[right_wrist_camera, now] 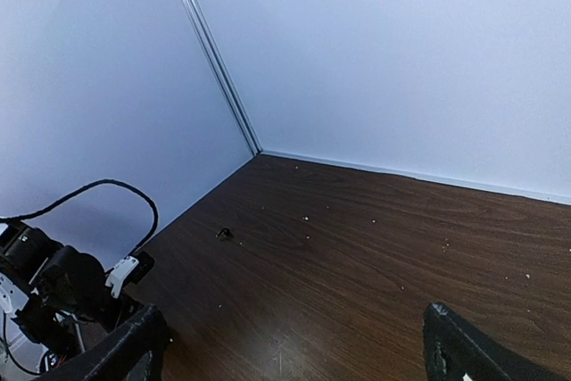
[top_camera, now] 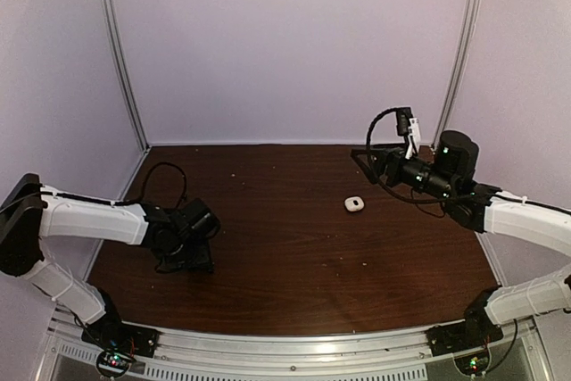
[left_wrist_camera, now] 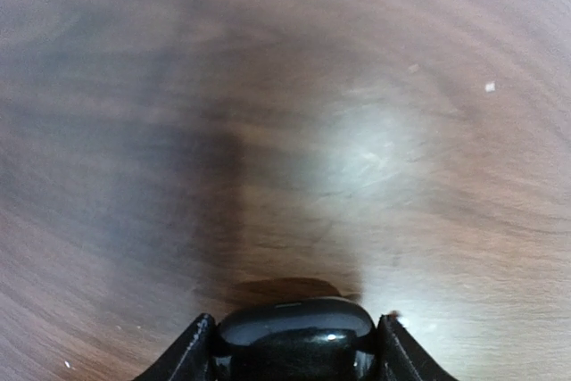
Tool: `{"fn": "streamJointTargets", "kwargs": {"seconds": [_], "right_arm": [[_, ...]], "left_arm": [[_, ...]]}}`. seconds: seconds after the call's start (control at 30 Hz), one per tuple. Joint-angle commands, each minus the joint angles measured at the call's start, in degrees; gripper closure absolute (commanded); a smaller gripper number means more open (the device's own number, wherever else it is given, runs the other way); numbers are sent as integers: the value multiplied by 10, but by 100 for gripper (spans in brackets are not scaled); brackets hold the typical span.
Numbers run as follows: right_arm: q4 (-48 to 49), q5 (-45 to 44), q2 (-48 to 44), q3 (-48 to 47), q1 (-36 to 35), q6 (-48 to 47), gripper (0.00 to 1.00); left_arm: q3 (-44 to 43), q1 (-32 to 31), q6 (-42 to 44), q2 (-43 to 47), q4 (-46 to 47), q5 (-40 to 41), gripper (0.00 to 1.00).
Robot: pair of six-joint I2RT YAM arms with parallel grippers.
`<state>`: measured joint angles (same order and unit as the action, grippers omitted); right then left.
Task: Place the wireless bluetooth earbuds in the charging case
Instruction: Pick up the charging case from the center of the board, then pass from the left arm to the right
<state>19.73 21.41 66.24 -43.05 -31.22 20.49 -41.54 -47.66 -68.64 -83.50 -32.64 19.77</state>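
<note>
My left gripper (left_wrist_camera: pixel 296 347) is clamped on the glossy black charging case (left_wrist_camera: pixel 294 329), close to the table (top_camera: pixel 285 265) at near left. My right gripper (right_wrist_camera: pixel 294 350) hangs raised at far right, jaws spread wide. A tiny black earbud (right_wrist_camera: pixel 224 234) lies towards far left, and a white pebble-like case (top_camera: pixel 354 205) sits right of centre.
</note>
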Motion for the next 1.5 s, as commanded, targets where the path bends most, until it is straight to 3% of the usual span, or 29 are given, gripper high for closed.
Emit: {"fn": "streamJointTargets", "kwargs": {"seconds": [0.0, 0.3, 0.53, 0.7, 1.03, 1.47], "right_arm": [[41, 2, -17, 54, 0, -49, 0], [111, 55, -14, 129, -31, -156, 0], [187, -6, 41, 178, -138, -297, 6], [245, -4, 59, 207, -186, -380, 9], [248, -4, 109, 184, -255, -475, 17], [190, -54, 166, 131, -337, -576, 24]], "left_arm": [[-36, 4, 54, 0, 8, 16, 49], [-109, 4, 221, 11, 41, -51, 52], [-152, 4, 326, -4, 83, -195, 57], [-191, 4, 392, -19, 88, -330, 58], [-237, -25, 463, -76, 68, -499, 63], [-270, -61, 474, -125, 67, -588, 63]]}}
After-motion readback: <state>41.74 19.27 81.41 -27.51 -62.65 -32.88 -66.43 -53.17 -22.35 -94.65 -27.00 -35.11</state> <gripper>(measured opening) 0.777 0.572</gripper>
